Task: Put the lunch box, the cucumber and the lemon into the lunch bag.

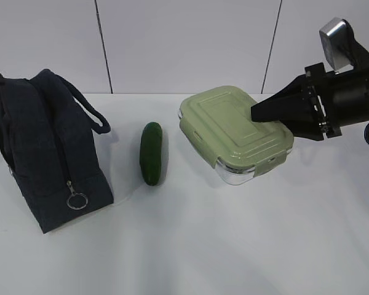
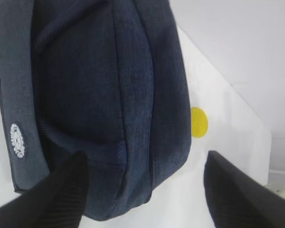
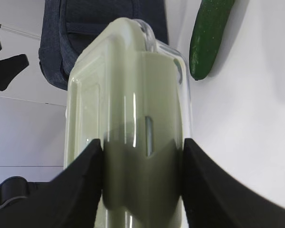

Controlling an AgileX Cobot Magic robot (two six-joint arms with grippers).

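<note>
Sage-green lid up, the lunch box [image 1: 235, 135] hangs above the white table [image 1: 246, 246], the right gripper [image 3: 142, 156] closed on its near end, fingers [image 3: 83, 175] pressing both sides. Left of the box lies the cucumber [image 1: 152, 153], then the navy lunch bag [image 1: 46, 153], zipped. The left gripper [image 2: 145, 190] hangs wide open, holding nothing, beside the bag; the lemon [image 2: 198, 122] lies just beyond it

Right hand [image 1: 265, 113] clamped on load; left hand [image 2: 145, 190] spread wide.
</note>
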